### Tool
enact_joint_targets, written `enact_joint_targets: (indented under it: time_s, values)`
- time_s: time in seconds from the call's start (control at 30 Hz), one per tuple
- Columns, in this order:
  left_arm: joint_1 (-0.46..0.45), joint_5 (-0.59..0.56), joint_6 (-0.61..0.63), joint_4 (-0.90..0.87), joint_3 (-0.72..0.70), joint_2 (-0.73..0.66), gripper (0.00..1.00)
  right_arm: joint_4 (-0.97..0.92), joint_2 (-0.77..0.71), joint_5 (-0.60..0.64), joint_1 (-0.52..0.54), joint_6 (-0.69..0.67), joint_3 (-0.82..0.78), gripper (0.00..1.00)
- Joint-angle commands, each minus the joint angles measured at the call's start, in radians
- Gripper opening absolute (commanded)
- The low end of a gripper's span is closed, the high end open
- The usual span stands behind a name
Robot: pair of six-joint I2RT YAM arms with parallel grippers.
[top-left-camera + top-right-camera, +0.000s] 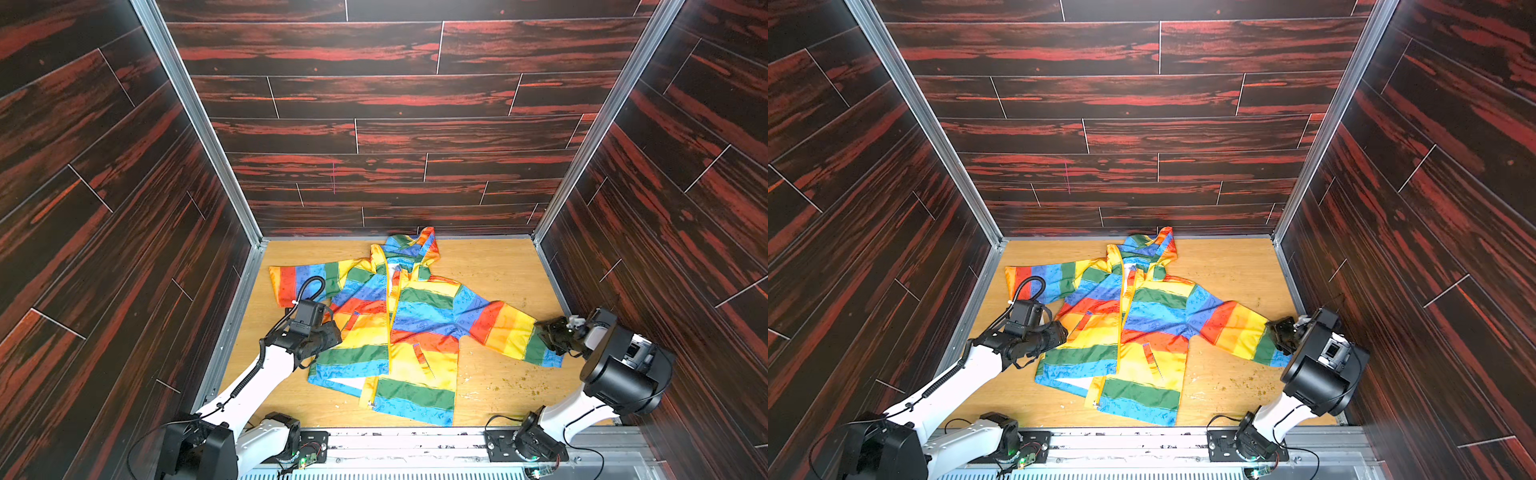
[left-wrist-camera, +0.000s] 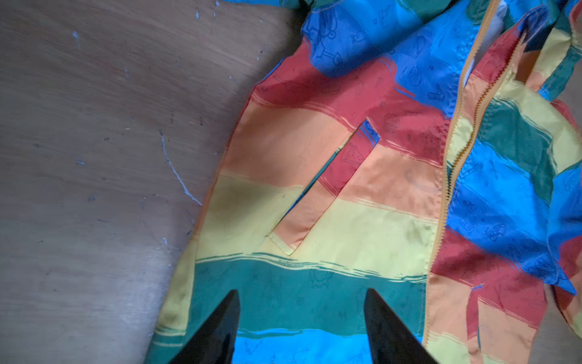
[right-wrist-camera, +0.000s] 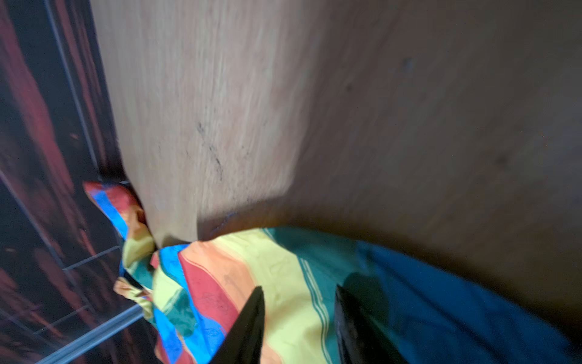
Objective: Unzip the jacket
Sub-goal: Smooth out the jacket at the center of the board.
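Wooden surface (image 1: 490, 266), dark plank walls. The jacket (image 1: 419, 316) lies front-up at centre with sleeves spread, so the zipper (image 1: 390, 332) faces up, open down its whole length. Left jaws stand wide above the green stripe by the pocket (image 2: 324, 189), gripping nothing. Right jaws, narrower, straddle the cuff (image 3: 283, 268) — probably to anchor the cloth, though contact is unclear.
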Motion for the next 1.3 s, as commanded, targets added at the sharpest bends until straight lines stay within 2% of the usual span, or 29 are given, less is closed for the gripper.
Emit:
enact_joint_targets:
  time_s: [0.0,0.07,0.13,0.2,0.27,0.37,0.4,0.5,0.57,0.63,0.73,0.87,1.0,1.2,1.27]
  values:
    - [-0.009,0.04,-0.012,0.012,-0.027,-0.009,0.67,-0.053,-0.057,0.183,0.001,0.044,-0.042,0.39]
    - [-0.015,0.033,0.001,-0.005,-0.03,-0.003,0.71,-0.095,-0.109,0.271,-0.005,0.017,-0.034,0.4]
    - [-0.021,0.032,0.002,-0.007,-0.037,0.0,0.8,-0.123,-0.16,0.349,-0.023,0.013,-0.035,0.41]
    - [-0.03,0.028,0.0,-0.008,-0.041,0.007,1.0,-0.133,-0.225,0.435,-0.05,0.003,-0.044,0.41]
    - [-0.044,0.001,0.001,-0.024,-0.038,0.015,1.0,-0.141,-0.264,0.489,-0.082,-0.025,-0.046,0.39]
    - [-0.069,-0.014,0.009,-0.024,-0.039,0.014,1.0,-0.164,-0.306,0.496,-0.098,-0.112,-0.029,0.19]
    - [-0.079,-0.014,0.014,-0.024,-0.037,0.014,1.0,-0.168,-0.326,0.466,-0.098,-0.136,-0.026,0.15]
    - [-0.119,-0.025,0.026,-0.026,-0.022,0.022,0.96,-0.159,-0.396,0.331,-0.059,-0.167,-0.038,0.12]
    - [-0.152,-0.035,0.03,-0.042,0.004,0.035,0.91,-0.197,-0.41,0.317,0.019,-0.209,-0.025,0.19]
    - [-0.18,-0.047,0.031,-0.061,0.022,0.037,0.89,-0.279,-0.359,0.323,0.068,-0.237,0.017,0.39]
    - [-0.196,-0.046,0.019,-0.075,0.028,0.021,0.89,-0.343,-0.288,0.364,0.075,-0.251,0.042,0.54]
    - [-0.205,-0.038,0.004,-0.075,0.031,0.006,0.88,-0.368,-0.215,0.467,0.076,-0.259,0.058,0.62]
    - [-0.215,-0.023,0.0,-0.068,0.042,0.015,0.87,-0.392,-0.11,0.523,0.085,-0.279,0.098,0.6]
    - [-0.221,-0.003,0.007,-0.066,0.064,0.036,0.86,-0.389,-0.043,0.606,0.096,-0.302,0.103,0.5]
    - [-0.223,0.007,0.008,-0.059,0.066,0.042,0.86,-0.395,-0.001,0.627,0.095,-0.299,0.105,0.42]
